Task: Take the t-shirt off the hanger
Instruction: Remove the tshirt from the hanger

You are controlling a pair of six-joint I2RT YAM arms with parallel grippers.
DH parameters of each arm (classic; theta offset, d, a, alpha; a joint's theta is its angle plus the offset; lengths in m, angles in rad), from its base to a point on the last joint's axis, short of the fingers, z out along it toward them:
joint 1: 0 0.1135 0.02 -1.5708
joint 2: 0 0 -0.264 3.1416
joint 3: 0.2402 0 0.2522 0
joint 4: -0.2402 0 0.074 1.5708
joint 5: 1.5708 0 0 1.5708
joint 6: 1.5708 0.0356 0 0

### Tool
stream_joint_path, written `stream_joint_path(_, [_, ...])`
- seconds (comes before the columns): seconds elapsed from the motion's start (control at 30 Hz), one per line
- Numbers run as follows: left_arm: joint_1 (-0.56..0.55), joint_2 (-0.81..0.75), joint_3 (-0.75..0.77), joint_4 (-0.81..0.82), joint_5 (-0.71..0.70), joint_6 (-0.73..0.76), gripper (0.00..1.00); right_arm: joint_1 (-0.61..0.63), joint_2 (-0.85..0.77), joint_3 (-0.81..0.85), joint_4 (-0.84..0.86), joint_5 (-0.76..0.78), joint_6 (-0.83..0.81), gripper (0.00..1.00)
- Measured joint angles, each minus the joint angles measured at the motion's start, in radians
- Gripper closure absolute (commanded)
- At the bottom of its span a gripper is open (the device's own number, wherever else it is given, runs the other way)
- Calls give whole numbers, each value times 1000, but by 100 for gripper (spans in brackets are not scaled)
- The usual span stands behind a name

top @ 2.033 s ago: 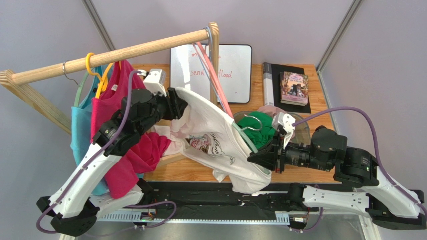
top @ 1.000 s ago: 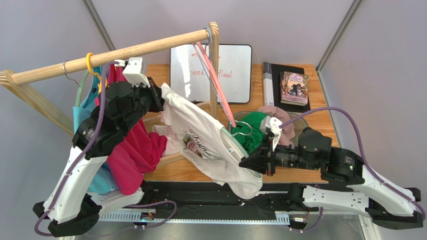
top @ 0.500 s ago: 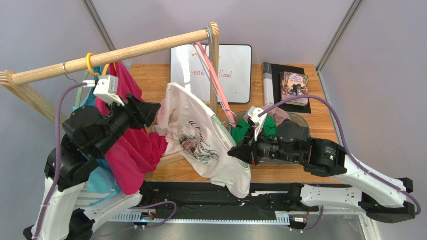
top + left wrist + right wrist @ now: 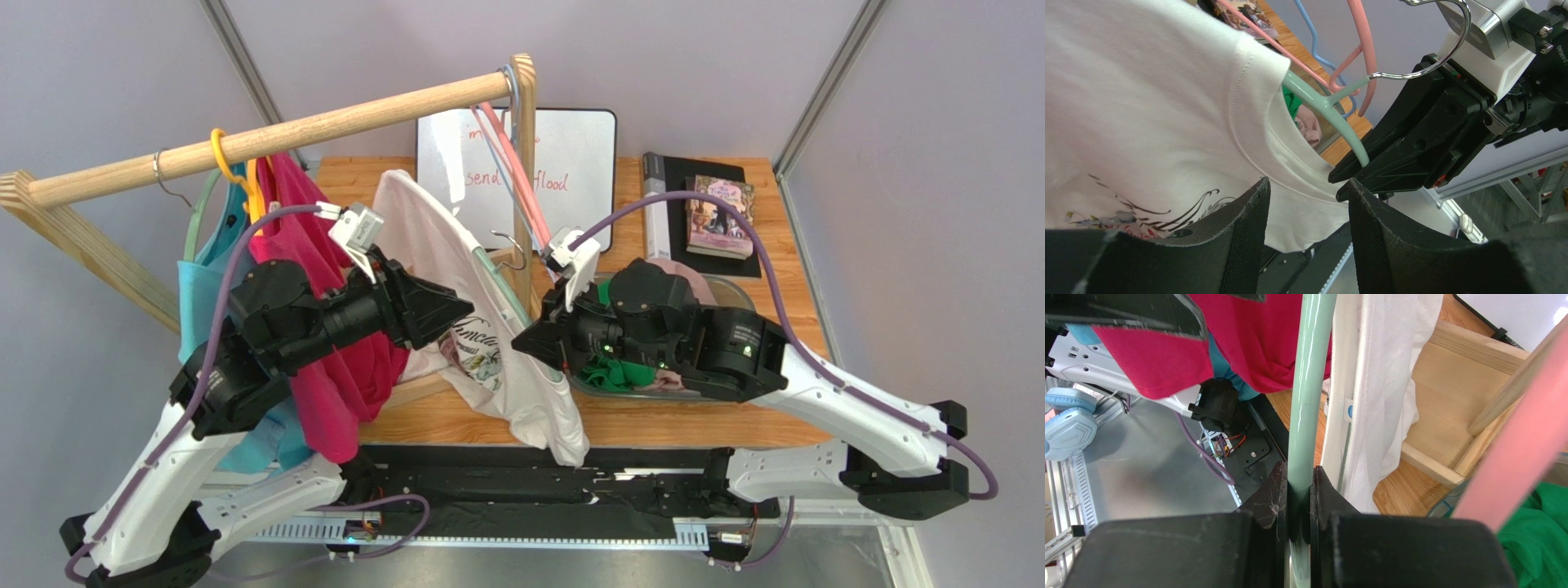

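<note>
Left hand (image 4: 449,306) now off white t-shirt (image 4: 421,233) (half on hanger (image 4: 1333,114))

The white t-shirt (image 4: 1137,110) hides most of the mint hanger (image 4: 1321,104), and at twelve o'clock the pink hanger (image 4: 516,178) covers part of the whiteboard's (image 4: 583,184) writing.

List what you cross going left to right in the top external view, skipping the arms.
teal top → magenta top → white t-shirt → green cloth → storybook. I left out the whiteboard because it overlaps the shirt.
</note>
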Motion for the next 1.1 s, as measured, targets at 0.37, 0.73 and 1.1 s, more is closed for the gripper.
stream_joint_path(0.37, [-21, 82, 58, -31, -177, 59, 45, 0, 50, 26, 26, -30, 2, 100])
stream_joint_path(0.73, [-22, 184, 112, -59, -267, 79, 100, 0, 52, 26, 34, -48, 5, 100])
stream_joint_path(1.1, [-211, 111, 121, -80, -345, 66, 98, -44, 109, 37, 70, -58, 4, 100])
